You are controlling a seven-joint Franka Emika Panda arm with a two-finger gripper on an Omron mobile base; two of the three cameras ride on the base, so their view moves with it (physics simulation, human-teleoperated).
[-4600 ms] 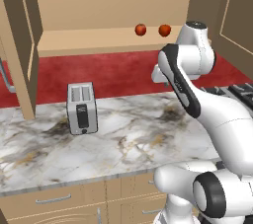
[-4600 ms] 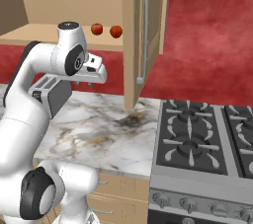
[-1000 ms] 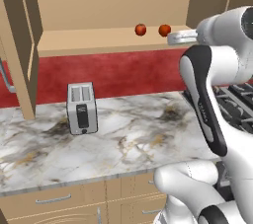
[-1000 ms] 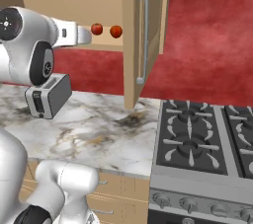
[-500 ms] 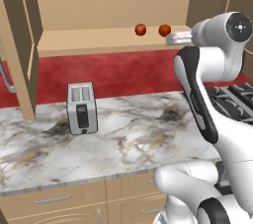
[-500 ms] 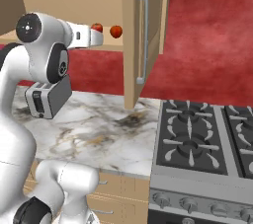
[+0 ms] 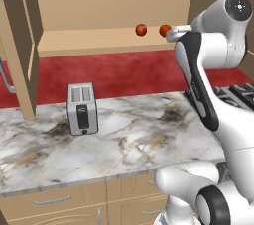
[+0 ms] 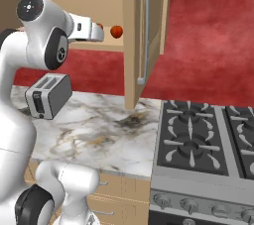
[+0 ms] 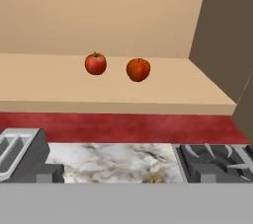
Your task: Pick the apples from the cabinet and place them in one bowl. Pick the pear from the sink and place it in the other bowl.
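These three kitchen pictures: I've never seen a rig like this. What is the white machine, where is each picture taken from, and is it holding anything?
The white machine is a robot arm on a base that can drive, in a rendered kitchen. Two pictures come from cameras on that base, behind the arm to its left and right; the third comes from a camera on its hand, looking along the gripper.

The arm reaches up toward an open wooden cabinet. On the cabinet's shelf sit two red apples, side by side with a gap between them. In the hand view they lie ahead of the camera, so the hand appears aimed at them but short of them. The fingers are visible at the bottom of that view, wide apart, so the gripper is open, and nothing shows it holding anything.

Below, a marble counter carries a silver toaster, and a stove stands to the right.
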